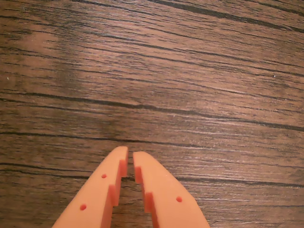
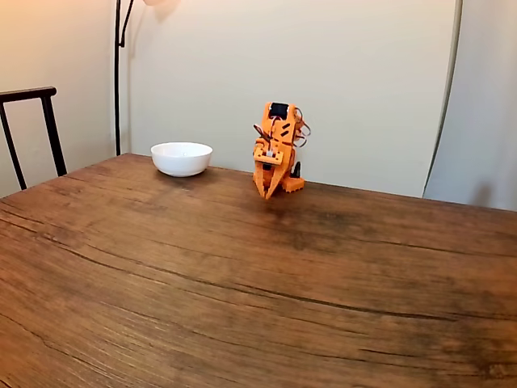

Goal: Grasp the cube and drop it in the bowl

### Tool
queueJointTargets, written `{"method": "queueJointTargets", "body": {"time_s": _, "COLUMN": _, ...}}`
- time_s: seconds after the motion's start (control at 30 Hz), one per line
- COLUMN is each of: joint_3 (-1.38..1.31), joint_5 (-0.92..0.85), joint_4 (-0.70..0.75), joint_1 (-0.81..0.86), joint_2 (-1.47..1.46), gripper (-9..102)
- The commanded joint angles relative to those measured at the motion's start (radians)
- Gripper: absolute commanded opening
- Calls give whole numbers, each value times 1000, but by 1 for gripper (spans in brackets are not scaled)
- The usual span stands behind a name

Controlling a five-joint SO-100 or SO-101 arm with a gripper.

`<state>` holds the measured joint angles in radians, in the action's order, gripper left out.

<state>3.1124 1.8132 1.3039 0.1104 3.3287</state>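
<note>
A plain white bowl (image 2: 181,158) stands near the far edge of the wooden table (image 2: 242,291), left of the arm in the fixed view. The orange arm is folded up at the back of the table, and its gripper (image 2: 268,194) points down just above the wood. In the wrist view the two orange fingers of the gripper (image 1: 130,155) come in from the bottom edge. Their tips are almost touching, with nothing between them and only wood grain below. The cube is out of view.
A dark chair (image 2: 32,121) stands beyond the table's left side. A thin black lamp pole (image 2: 118,73) rises against the wall behind the bowl. The table's far edge runs just behind the arm's base.
</note>
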Motion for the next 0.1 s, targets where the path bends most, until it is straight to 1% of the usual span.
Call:
{"method": "queueJointTargets", "body": {"time_s": 0.0, "joint_3": -2, "joint_5": 3, "joint_4": 61, "joint_1": 2, "joint_2": -12, "gripper": 0}}
{"method": "queueJointTargets", "body": {"time_s": 0.07, "joint_3": -2, "joint_5": 3, "joint_4": 61, "joint_1": 2, "joint_2": -12, "gripper": 0}}
